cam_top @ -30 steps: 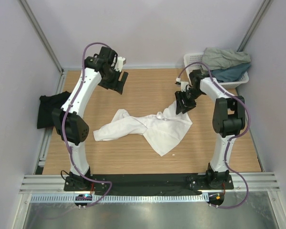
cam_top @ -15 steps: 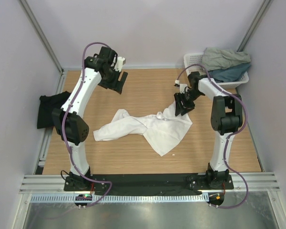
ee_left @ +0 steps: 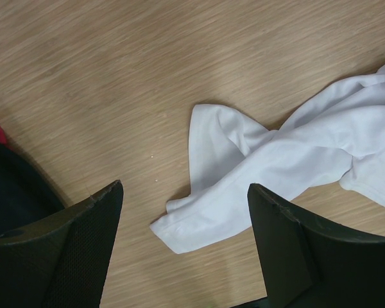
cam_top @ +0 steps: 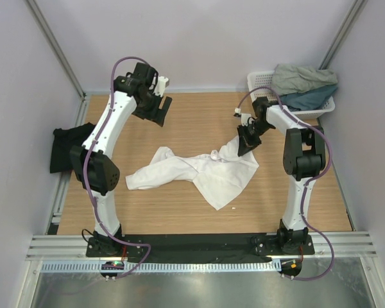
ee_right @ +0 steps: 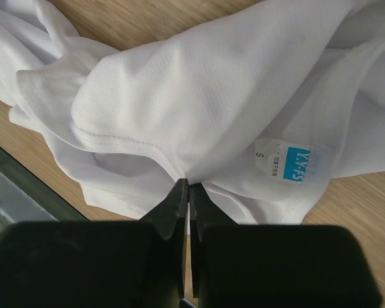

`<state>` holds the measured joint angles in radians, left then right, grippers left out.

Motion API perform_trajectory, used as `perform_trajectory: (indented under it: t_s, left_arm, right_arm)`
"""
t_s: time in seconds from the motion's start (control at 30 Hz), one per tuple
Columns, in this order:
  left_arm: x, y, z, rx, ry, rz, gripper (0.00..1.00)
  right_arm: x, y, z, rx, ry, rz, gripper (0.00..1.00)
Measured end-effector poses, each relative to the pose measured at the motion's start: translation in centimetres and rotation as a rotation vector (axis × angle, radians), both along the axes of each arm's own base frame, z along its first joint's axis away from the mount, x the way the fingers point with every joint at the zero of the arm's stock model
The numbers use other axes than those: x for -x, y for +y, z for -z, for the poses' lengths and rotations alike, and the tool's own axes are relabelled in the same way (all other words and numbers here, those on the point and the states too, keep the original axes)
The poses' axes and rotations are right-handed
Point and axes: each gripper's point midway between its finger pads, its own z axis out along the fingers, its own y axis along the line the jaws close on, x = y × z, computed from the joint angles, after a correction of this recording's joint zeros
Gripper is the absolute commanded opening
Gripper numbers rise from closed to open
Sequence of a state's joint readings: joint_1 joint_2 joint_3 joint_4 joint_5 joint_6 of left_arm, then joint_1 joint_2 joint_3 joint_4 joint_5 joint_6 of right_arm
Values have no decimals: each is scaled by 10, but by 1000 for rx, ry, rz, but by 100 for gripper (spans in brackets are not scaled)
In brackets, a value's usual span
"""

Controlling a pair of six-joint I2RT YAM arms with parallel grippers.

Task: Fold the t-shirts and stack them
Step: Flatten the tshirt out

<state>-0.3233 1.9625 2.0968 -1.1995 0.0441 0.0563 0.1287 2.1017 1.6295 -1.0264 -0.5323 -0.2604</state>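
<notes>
Wooden table [cam_top: 179, 128], crumpled white t-shirt [cam_top: 202, 172], right hand [ee_right: 189, 187] pinching its edge, left hand [ee_left: 185, 196] wide, well apart.

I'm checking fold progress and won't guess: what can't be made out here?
Black shirt, top view: partly behind the left arm, fold state unclear.
Basket, top view: grey-green shirt covers most of the teal shirt; anything beneath is hidden.
White shirt, right wrist view: the shut right claw hides how much cloth it pinches.
Neck label, right wrist view: small print too small.
</notes>
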Motion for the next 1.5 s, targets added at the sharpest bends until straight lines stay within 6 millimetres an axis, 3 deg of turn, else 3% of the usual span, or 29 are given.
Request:
perform_trajectory:
  t_s: [0.23,0.4,0.57,0.67,0.8,1.0,1.3,1.5]
  left_arm:
    - [-1,2,0,-9,-3,-3,79]
    - [-4,6,6,0,14,-10,73]
    - [-10,13,43,27,122,-16,69]
    - [-9,13,74,55,215,-4,59]
    - [-2,7,101,122,325,29,54]
    - [6,1,132,189,441,51,48]
    - [12,-1,156,228,517,54,47]
    - [11,-4,182,239,575,53,46]
  right_arm:
    - [-1,1,-2,-4,-1,4,1]
    - [-13,5,-15,-21,-38,15,1]
    - [-39,11,-52,-57,-154,39,1]
    - [-51,15,-80,-81,-240,47,1]
    - [-54,17,-98,-98,-286,53,1]
    - [-54,18,-99,-105,-281,61,1]
    - [-55,18,-100,-107,-280,70,1]
    - [-55,18,-100,-107,-281,73,1]
